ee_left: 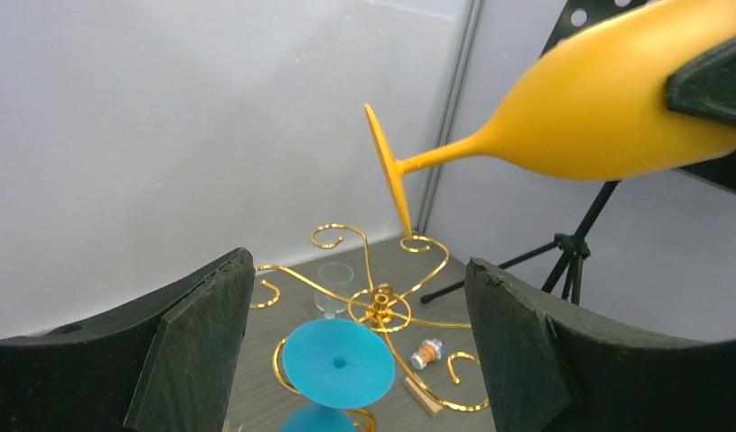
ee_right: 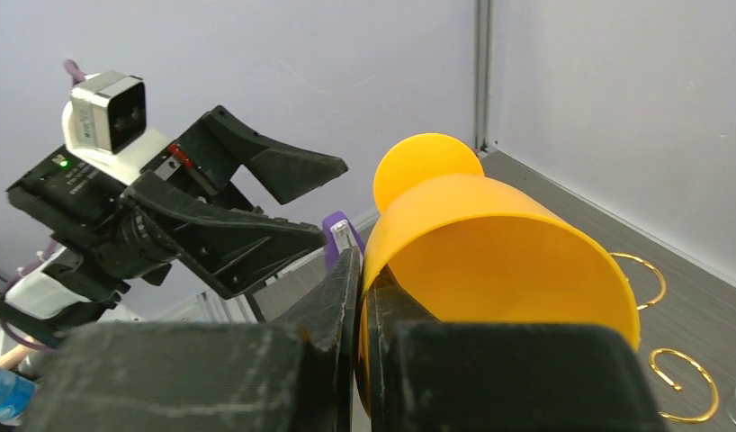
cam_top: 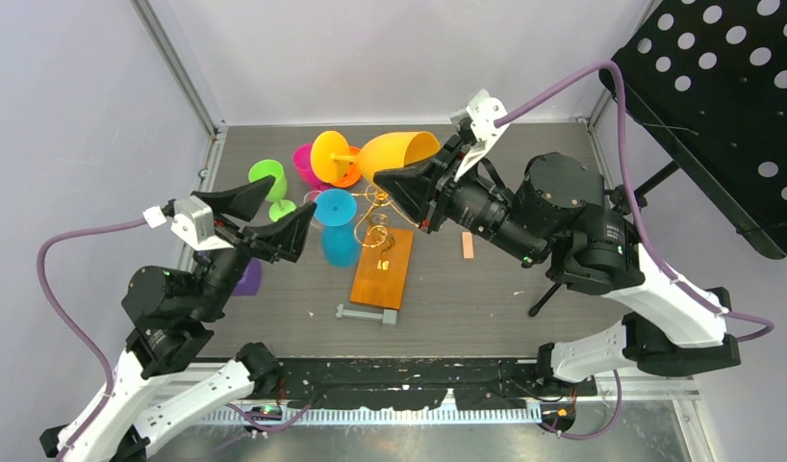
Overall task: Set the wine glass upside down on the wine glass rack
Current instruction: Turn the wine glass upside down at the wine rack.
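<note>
The yellow wine glass (cam_top: 401,151) lies on its side in the air above the back of the wine glass rack (cam_top: 375,219), its foot (ee_left: 388,167) just over a gold scroll. My right gripper (ee_right: 357,270) is shut on the wall of the bowl at its rim, one finger inside and one outside. The rack's gold arms spread from a hub (ee_left: 382,302) over an orange base (cam_top: 383,271). A blue glass (ee_left: 337,363) hangs upside down on it. Left of the rack, my left gripper (ee_left: 360,263) stands open and empty, facing the blue glass.
Green (cam_top: 267,178) and pink (cam_top: 304,164) glasses stand at the left, and a clear one (ee_left: 333,284) behind the rack. A grey bar (cam_top: 366,314) lies before the base and a small block (cam_top: 468,245) to its right. A perforated black panel (cam_top: 726,96) hangs at the back right.
</note>
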`<state>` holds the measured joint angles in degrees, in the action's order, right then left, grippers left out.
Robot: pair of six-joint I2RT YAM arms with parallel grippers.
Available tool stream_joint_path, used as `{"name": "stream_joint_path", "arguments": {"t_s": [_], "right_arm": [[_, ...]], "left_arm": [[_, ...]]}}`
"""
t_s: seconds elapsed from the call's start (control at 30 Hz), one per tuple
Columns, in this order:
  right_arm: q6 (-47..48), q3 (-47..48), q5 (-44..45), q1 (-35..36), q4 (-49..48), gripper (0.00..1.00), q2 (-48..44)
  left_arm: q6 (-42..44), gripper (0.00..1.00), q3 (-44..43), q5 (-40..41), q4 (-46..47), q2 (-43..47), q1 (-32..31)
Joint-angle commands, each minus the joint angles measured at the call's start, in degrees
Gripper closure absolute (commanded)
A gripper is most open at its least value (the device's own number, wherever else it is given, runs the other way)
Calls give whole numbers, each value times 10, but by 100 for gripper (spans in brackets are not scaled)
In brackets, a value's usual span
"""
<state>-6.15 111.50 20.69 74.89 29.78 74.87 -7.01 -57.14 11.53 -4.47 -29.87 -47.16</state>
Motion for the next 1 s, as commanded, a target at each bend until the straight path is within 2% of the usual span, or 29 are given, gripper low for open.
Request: {"name": "stream_joint_path", "arguments": {"t_s": [0.0,0.3,0.4,0.53,0.67,0.77,0.9,0.97], "right_arm": [[-14,-8,3,15,-51,95,-17],[-25,-22,-35,28,-55,95,-19],[-27,-28,-51,32,-62,95,-26],[-20,-53,-69,34,-84,95,-43],[-18,-80,-94,34,-100,95,-57],[-19,-91,-117,35,-104,95,-61],[-18,-118,-144,35,-125,95,-75],[-15,-135,-154,35,-140,94,-85]], "left_arm": [[10,14,4,14,71,-5,0],[-12,16,4,-8,91,-30,0],[-15,21,5,-9,92,-34,0],[-22,39,4,-3,90,-38,0],[-26,48,3,2,93,-43,0],[-28,59,3,5,100,-49,0],[-32,78,-3,3,98,-59,0],[-33,91,-4,1,99,-60,0]]}}
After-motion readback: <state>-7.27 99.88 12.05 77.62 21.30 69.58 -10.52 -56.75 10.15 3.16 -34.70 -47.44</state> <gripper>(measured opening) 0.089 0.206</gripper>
